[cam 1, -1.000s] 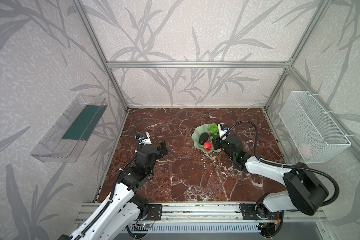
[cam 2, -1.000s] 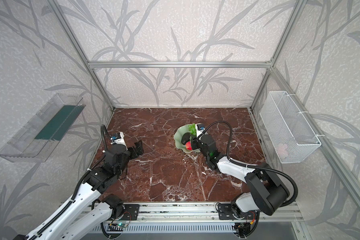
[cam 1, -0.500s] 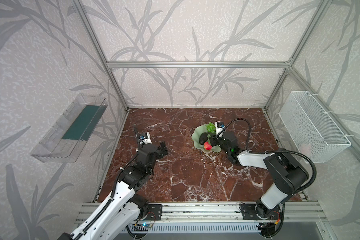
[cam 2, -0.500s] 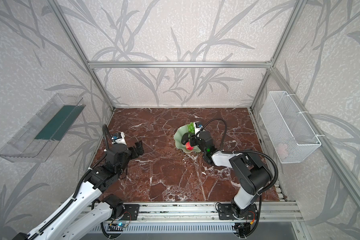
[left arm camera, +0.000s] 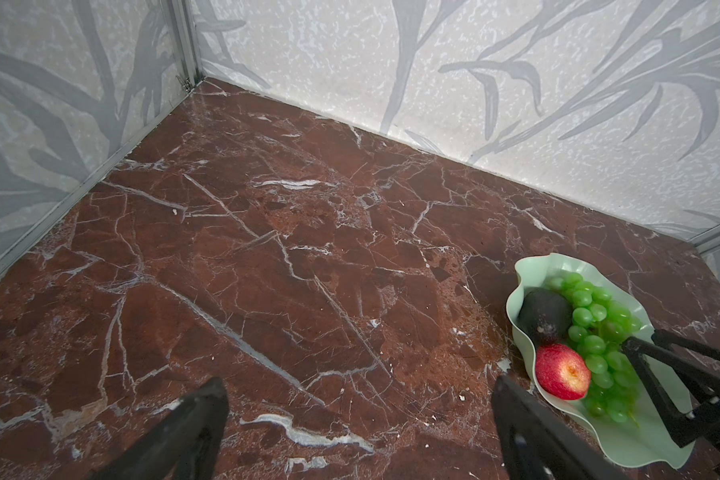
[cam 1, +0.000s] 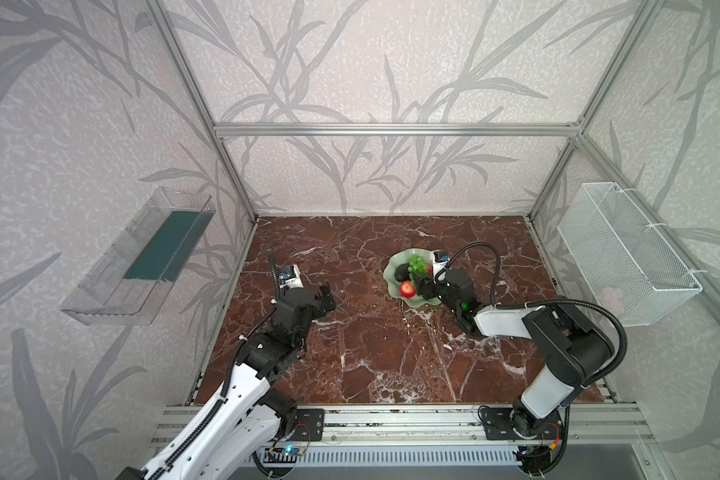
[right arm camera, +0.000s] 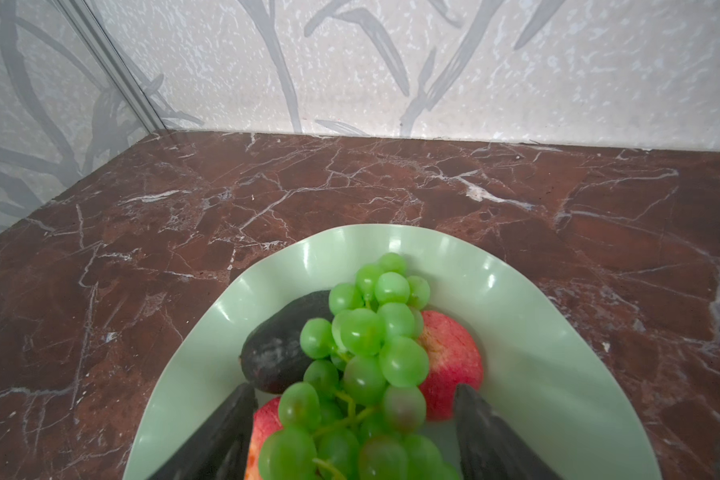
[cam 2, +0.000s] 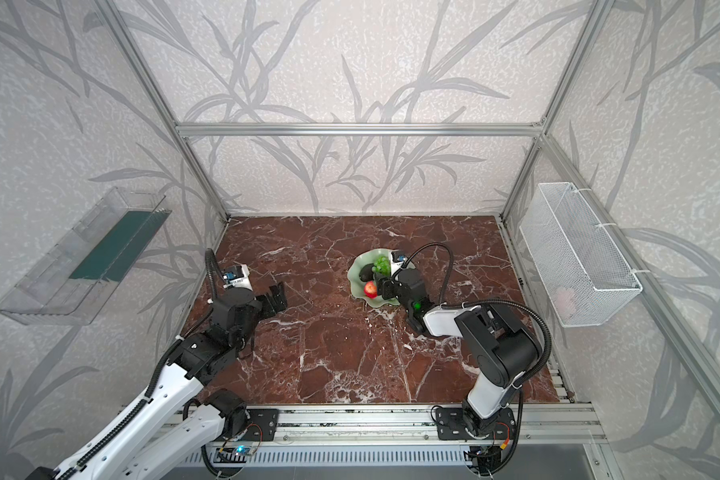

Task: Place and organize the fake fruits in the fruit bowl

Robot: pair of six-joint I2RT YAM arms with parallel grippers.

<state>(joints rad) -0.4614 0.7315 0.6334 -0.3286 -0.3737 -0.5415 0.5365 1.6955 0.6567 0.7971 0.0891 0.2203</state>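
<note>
Red marble tabletop point(cam 1: 371, 353), right gripper point(right arm camera: 354, 388) fingers spread with the grapes point(right arm camera: 371, 353) lying loose between them in the fruit bowl point(right arm camera: 516, 332), avocado point(right arm camera: 275, 353) and two red fruits point(right arm camera: 449, 365) right beside them. Meanwhile left gripper point(left arm camera: 358, 378) fingers are splayed wide over the marble.

The pale green fruit bowl point(left arm camera: 624, 440) sits on the brown desk point(left arm camera: 267, 270). In the bowl lie a dark avocado point(left arm camera: 545, 316), green grapes point(left arm camera: 599, 332) and two red fruits point(left arm camera: 562, 372) (one right next to the avocado). The left gripper point(left arm camera: 358, 380) is well to the left of the bowl, with its jaws wide apart and nothing between them.
</note>
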